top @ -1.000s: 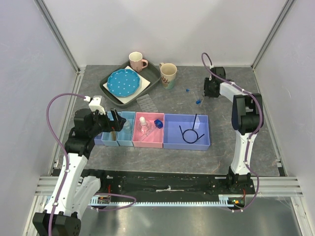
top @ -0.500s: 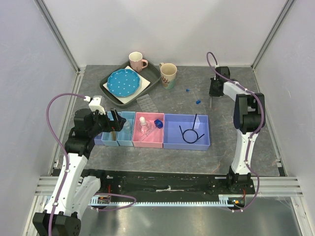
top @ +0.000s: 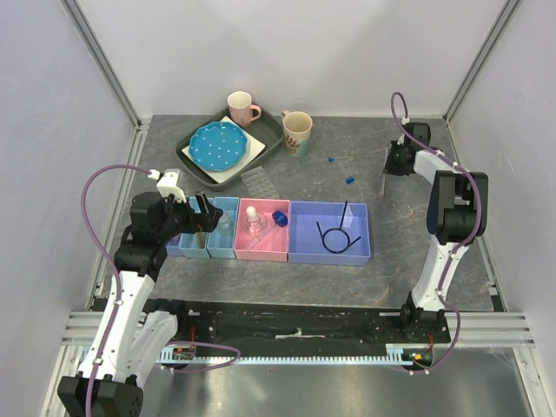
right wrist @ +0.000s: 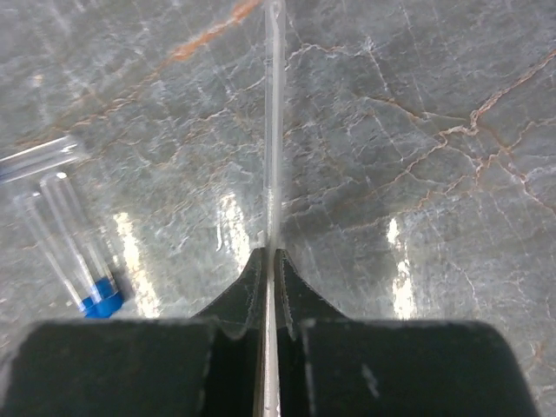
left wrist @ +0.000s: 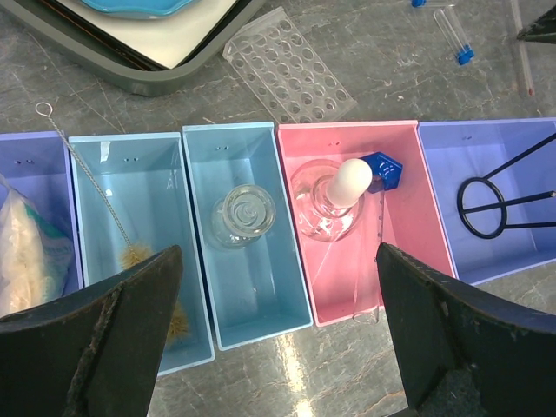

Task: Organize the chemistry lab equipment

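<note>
Right gripper (right wrist: 268,254): jaws pressed together on a thin clear rod (right wrist: 273,130), clamped near its middle. In the wrist view the rod runs straight out from the fingertips, in line with the gripper. From above, its long axis runs roughly far-to-near, and one end points toward the near edge of the table (top: 408,234), leaning slightly left. I cannot tell whether that end touches the surface. Rod and gripper are at the far right of the table, well apart from the bins.

Left of the rod, two clear tubes with blue caps (right wrist: 69,243) lie flat on the table, not touching the rod.

Left gripper (left wrist: 278,252): jaws wide apart, holding nothing, hovering over the row of bins.

Bins, from the left:
- Purple bin (left wrist: 61,148): a packet (left wrist: 26,252).
- Light blue bin (left wrist: 91,187): a wire-handled brush (left wrist: 130,252).
- Second light blue bin (left wrist: 261,304): a small glass bottle (left wrist: 245,213).
- Pink bin (left wrist: 408,226): a white-stoppered flask (left wrist: 334,195) with a blue cap (left wrist: 382,169) touching it.
- Large blue bin (left wrist: 452,165): a black wire loop (left wrist: 491,204).

A clear welled tray (left wrist: 287,65) lies on the table just beyond the bins.
</note>
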`<move>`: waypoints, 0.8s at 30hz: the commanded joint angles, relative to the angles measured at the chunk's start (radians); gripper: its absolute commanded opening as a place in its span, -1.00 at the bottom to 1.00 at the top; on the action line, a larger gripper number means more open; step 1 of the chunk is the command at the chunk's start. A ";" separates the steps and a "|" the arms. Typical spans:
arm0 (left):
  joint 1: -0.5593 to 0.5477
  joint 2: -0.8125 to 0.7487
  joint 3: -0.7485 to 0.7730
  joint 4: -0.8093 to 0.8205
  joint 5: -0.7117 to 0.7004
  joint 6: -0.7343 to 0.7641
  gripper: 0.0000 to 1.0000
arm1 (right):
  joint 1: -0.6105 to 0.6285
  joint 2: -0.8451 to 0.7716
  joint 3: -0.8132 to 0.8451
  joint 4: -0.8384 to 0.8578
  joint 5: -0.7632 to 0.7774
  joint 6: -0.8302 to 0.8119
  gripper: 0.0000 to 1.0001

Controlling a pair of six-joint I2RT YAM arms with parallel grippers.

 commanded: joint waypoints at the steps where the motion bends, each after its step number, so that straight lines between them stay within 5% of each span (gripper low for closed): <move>1: 0.002 -0.011 0.001 0.039 0.042 0.039 0.97 | -0.008 -0.123 -0.046 0.093 -0.104 0.052 -0.88; 13: 0.002 -0.009 0.013 0.055 0.216 -0.014 0.96 | -0.012 -0.225 -0.138 0.151 -0.210 0.115 -0.90; 17: -0.003 0.014 0.018 0.127 0.316 -0.134 0.91 | -0.012 -0.257 -0.161 0.159 -0.240 0.130 -0.90; 20: -0.041 0.057 0.028 0.215 0.347 -0.230 0.89 | -0.012 -0.295 -0.176 0.166 -0.285 0.159 -0.91; 24: -0.222 0.152 0.083 0.307 0.270 -0.303 0.89 | -0.011 -0.366 -0.203 0.182 -0.354 0.227 -0.90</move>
